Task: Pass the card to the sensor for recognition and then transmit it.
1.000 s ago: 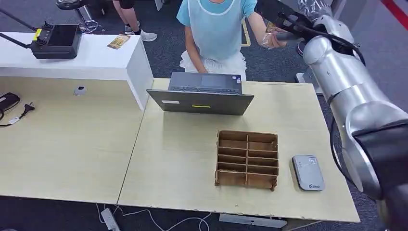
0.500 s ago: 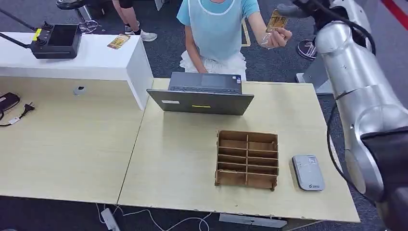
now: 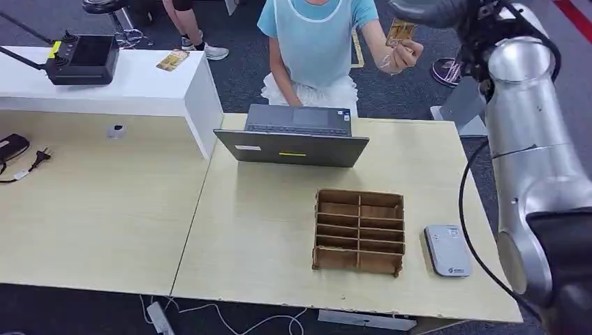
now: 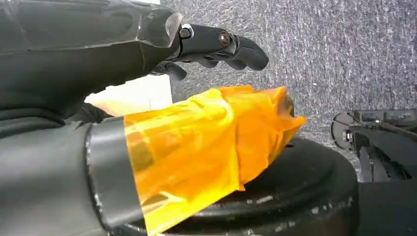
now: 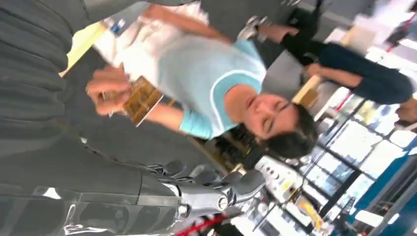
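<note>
A person in a light blue top stands behind the table and holds up a golden-brown card (image 3: 401, 31) in one hand (image 3: 398, 54). In the right wrist view the card (image 5: 142, 100) sits in that same hand, apart from my fingers (image 5: 211, 194). My right hand (image 3: 427, 10) is raised high just above and beside the card, fingers spread and holding nothing. The grey card sensor (image 3: 447, 250) lies flat near the table's front right. My left hand (image 4: 216, 46) hangs over the floor with nothing in it, a black part beside it wrapped in orange tape.
A wooden divided organizer (image 3: 359, 230) stands left of the sensor. An open laptop (image 3: 293, 136) faces the person at the table's far edge. A white counter (image 3: 139, 84) at the far left carries a black device (image 3: 80, 59) and another card (image 3: 172, 61).
My right arm has swung upward, lifting the hand from beside the person's hand to above it. The card stays in the person's raised hand.
</note>
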### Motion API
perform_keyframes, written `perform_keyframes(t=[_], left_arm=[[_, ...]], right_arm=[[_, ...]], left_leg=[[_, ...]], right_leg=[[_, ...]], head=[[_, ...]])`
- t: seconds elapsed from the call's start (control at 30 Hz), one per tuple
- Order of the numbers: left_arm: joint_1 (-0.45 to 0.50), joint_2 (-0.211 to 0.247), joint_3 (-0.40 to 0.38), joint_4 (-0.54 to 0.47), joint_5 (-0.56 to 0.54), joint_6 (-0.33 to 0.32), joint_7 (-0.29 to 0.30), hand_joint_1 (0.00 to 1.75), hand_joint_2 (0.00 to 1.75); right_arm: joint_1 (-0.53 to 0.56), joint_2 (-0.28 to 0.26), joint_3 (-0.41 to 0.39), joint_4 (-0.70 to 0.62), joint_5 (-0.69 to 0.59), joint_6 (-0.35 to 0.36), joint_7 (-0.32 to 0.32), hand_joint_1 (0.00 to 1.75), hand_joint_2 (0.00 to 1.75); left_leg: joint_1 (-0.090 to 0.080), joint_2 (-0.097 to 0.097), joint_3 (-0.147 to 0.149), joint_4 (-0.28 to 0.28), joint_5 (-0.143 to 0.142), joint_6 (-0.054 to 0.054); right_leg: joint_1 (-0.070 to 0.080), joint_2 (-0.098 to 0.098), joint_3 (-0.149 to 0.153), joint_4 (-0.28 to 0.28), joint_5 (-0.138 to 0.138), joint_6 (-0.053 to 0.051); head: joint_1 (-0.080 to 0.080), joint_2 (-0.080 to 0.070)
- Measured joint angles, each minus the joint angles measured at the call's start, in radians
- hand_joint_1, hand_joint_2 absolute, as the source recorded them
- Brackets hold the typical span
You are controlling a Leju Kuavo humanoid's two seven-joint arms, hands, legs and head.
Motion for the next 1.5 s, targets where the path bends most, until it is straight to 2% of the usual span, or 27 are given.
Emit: perform_keyframes(t=[0.07,0.13,0.3,0.47,0.57,0.87,1.0,1.23,1.5], left_arm=[[0.0,0.0,0.002,0.0,0.001,0.003,0.0,0.0,0.0],[0.003,0.0,0.008,0.0,0.015,0.006,-0.007,0.0,0.0],[0.008,0.0,0.021,0.0,0.021,0.01,-0.011,0.0,0.0],[0.009,0.001,0.025,0.0,0.021,0.01,-0.011,0.0,0.0],[0.01,0.001,0.028,0.0,0.02,0.01,-0.011,0.0,0.0],[0.012,0.0,0.029,0.0,0.018,0.008,-0.026,0.0,0.0],[0.013,0.0,0.03,0.0,0.02,0.007,-0.023,0.0,0.0],[0.014,-0.003,0.044,0.0,0.032,0.01,-0.028,0.0,0.0],[0.013,-0.004,0.047,0.0,0.025,0.019,-0.047,0.0,0.0]], right_arm=[[0.016,-0.013,-0.007,-0.016,-0.049,0.014,-0.008,0.0,1.75],[0.09,-0.077,-0.03,-0.103,-0.3,0.087,-0.037,0.0,1.75],[0.178,-0.163,-0.048,-0.183,-0.472,0.146,-0.045,0.0,1.75],[0.237,-0.216,-0.058,-0.221,-0.574,0.181,-0.05,0.0,1.75],[0.318,-0.255,-0.077,-0.269,-0.659,0.201,-0.061,0.0,1.75],[0.66,-0.286,-0.104,-0.494,-0.67,0.184,-0.148,0.0,1.75],[0.766,-0.291,-0.124,-0.602,-0.658,0.166,-0.166,0.0,1.75],[0.903,-0.285,-0.147,-0.746,-0.62,0.119,-0.17,0.0,1.75],[0.981,-0.267,-0.14,-0.814,-0.606,0.1,-0.179,0.0,1.75]], left_leg=[[0.0,0.0,0.0,0.0,0.0,0.0],[0.0,0.0,0.0,0.001,0.0,0.0],[0.0,0.0,0.0,0.001,0.0,0.0],[0.0,0.0,0.0,0.001,0.0,0.0],[0.001,-0.001,0.0,0.001,0.0,0.001],[0.0,-0.002,0.0,0.0,-0.001,0.001],[0.0,-0.001,-0.001,0.0,-0.001,0.0],[0.0,-0.001,-0.001,0.0,-0.001,0.0],[0.0,-0.001,-0.001,0.0,-0.001,0.0]], right_leg=[[0.0,0.0,0.0,0.0,0.0,0.0],[0.0,0.0,0.0,-0.001,0.0,0.0],[0.0,0.0,0.0,-0.001,0.0,0.0],[0.0,0.0,0.0,-0.001,0.0,0.0],[0.001,-0.002,0.001,-0.001,0.0,0.0],[0.001,-0.002,0.0,-0.001,-0.001,0.001],[0.0,-0.001,0.0,-0.001,-0.001,0.001],[0.0,-0.001,0.0,-0.001,-0.001,0.001],[0.0,-0.001,0.0,-0.001,-0.001,0.001]], head=[[0.0,0.0],[0.0,0.0],[0.0,0.0],[0.0,0.0],[0.0,0.0],[0.0,0.0],[0.0,0.0],[0.0,0.0],[0.0,0.0]])
